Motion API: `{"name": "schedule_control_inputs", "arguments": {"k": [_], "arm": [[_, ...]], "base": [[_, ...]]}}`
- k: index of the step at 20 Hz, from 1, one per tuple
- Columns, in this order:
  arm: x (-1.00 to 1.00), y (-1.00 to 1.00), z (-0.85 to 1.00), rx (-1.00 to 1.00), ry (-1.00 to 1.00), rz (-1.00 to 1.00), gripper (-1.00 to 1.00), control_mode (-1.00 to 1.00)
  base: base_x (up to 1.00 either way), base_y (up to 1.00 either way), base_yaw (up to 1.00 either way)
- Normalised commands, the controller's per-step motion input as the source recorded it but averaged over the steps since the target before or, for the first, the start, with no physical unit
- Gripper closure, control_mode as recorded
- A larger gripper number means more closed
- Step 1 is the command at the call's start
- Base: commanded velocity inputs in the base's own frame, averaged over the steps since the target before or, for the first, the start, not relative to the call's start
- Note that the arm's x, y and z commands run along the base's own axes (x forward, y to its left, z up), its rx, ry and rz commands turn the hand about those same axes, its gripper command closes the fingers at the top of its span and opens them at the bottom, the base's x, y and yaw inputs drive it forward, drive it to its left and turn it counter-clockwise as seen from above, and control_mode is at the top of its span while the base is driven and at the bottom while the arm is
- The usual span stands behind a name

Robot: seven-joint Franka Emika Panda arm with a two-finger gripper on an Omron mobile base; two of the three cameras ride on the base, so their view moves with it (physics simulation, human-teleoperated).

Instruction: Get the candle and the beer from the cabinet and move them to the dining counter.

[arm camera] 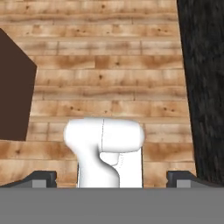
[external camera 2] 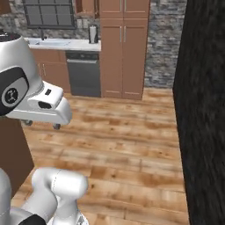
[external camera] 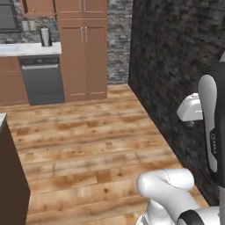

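My gripper (arm camera: 112, 177) is open, its two dark fingertips (arm camera: 43, 177) far apart with nothing between them, pointing down at the wooden floor. In the right base view the gripper (external camera 2: 41, 125) hangs under the white hand at the left. A dark brown wood side of the dining counter (arm camera: 15, 100) stands to the left of the hand; it also shows as the dining counter (external camera: 11, 176) with a white corner of its top at the left edge. The candle and the beer are out of view. A brown wall cabinet (external camera 2: 85, 5) with a bar handle peeks in at the top edge.
A black brick wall (external camera: 176, 66) runs close along the right. Far across the plank floor (external camera: 88, 140) stand tall pantry cabinets (external camera: 83, 52), a grey dishwasher (external camera: 42, 79) and a marble sink counter (external camera 2: 61, 43) with a paper towel roll (external camera 2: 92, 34).
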Motion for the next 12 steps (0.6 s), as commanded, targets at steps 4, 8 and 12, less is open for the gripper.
{"name": "schedule_control_inputs", "arguments": {"k": [4, 8, 12], "arm": [[0.0, 0.0, 0.0, 0.0, 0.0, 0.0, -1.0, 1.0], [0.0, 0.0, 0.0, 0.0, 0.0, 0.0, -1.0, 1.0], [0.0, 0.0, 0.0, 0.0, 0.0, 0.0, -1.0, 1.0]], "base": [[1.0, -0.74, 0.04], [1.0, -0.52, 0.04], [1.0, -0.14, 0.05]]}}
